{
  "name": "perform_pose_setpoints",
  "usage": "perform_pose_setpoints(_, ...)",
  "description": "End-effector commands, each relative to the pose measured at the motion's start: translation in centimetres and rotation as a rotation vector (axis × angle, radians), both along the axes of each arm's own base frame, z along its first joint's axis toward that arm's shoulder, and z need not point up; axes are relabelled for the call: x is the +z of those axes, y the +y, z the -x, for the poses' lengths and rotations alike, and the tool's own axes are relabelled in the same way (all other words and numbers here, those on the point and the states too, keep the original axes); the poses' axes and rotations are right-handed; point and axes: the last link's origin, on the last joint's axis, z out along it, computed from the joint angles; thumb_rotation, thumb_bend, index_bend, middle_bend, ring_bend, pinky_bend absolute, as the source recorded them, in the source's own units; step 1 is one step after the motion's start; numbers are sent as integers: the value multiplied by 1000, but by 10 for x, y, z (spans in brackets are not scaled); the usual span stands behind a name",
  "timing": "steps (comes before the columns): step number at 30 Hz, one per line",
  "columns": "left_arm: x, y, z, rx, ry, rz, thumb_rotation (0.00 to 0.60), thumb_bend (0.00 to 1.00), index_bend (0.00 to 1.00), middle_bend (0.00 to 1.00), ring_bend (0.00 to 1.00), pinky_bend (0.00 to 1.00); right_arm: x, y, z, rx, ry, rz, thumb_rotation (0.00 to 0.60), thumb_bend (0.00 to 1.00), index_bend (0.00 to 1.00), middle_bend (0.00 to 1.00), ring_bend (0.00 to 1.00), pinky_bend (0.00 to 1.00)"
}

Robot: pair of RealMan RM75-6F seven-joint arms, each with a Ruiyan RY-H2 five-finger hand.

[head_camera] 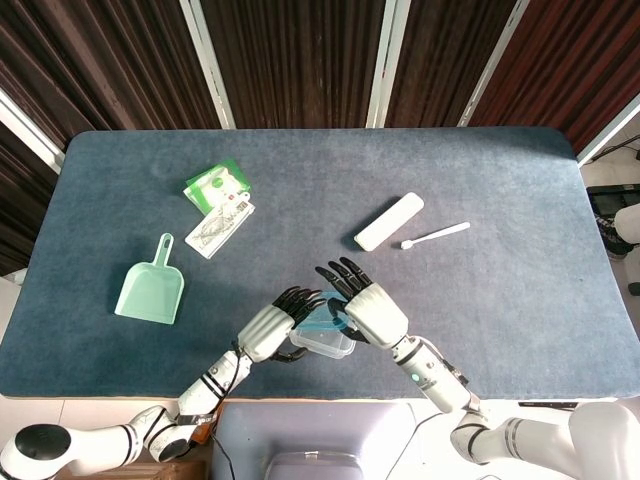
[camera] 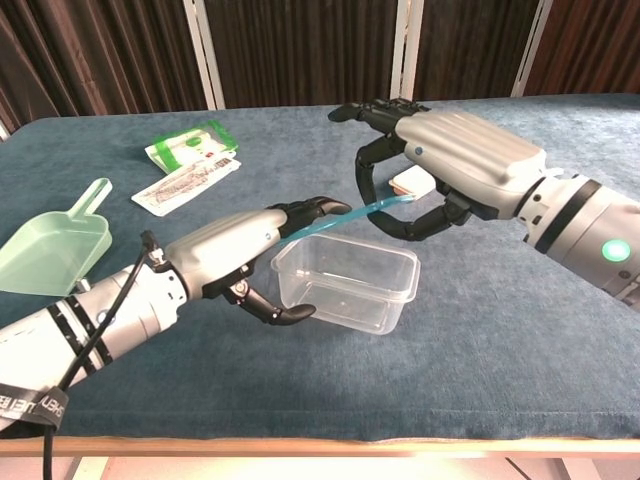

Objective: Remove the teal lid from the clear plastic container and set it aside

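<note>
The teal lid (camera: 338,223) (head_camera: 322,318) hangs tilted in the air above the clear plastic container (camera: 346,287) (head_camera: 323,343), which stands open on the blue table near the front edge. My right hand (camera: 452,165) (head_camera: 371,311) pinches the lid's right end between thumb and fingers. My left hand (camera: 238,252) (head_camera: 268,331) is at the lid's left end. Its fingertips (camera: 318,209) lie over that edge, and its thumb curls well below, beside the container's left corner. Whether the left hand bears any of the lid is unclear.
A mint green scoop (head_camera: 150,291) (camera: 50,250) lies at the left. Green packets (head_camera: 217,185) and a white packet (head_camera: 220,228) lie behind it. A white case (head_camera: 389,221) and a white stick (head_camera: 437,235) lie right of centre.
</note>
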Motion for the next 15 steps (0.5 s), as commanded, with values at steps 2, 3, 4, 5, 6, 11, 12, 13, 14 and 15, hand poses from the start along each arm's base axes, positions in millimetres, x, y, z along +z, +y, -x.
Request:
perform_pose_setpoints(2,5,1,2,-6,-3,-25,600,282,0,0,0,0,6,-1,-1,3,-6,18,600,776,767,185,0,48)
perform_pose_setpoints(3,7,2,3,-8,-4,-34,600,282,0,0,0,0,9,-2,-1,3,-8,24,600,776,767,185,0,50)
perform_pose_setpoints(4,8,2,3,-8,-5,-41,600,282,0,0,0,0,11,-2,-1,4,-9,28,600,776,768,186,0,53)
perform_pose_setpoints(5,10,3,4,-8,-6,-48,600,282,0,0,0,0,13,-3,0,5,-10,36,600,776,768,186,0,53)
perform_pose_setpoints(6,11,3,4,-8,-7,-51,600,283,0,0,0,0,14,-3,0,5,-9,38,600,776,768,186,0,53)
perform_pose_setpoints(11,16,6,7,-1,-9,-70,600,283,0,0,0,0,22,-5,1,3,-14,58,600,776,770,189,0,58)
perform_pose_setpoints(12,19,7,8,4,-9,-76,600,284,0,0,0,0,25,-6,1,2,-16,65,600,777,771,190,0,60)
perform_pose_setpoints(13,20,8,9,8,-9,-81,600,284,0,0,0,0,27,-7,2,2,-17,71,600,776,772,191,0,62)
perform_pose_setpoints(14,26,11,15,21,-6,-103,600,284,0,0,0,0,36,-12,3,4,-15,109,600,777,773,191,0,64)
perform_pose_setpoints(15,29,12,17,25,-3,-109,600,284,0,0,0,0,40,-14,4,6,-10,122,600,777,774,192,0,66)
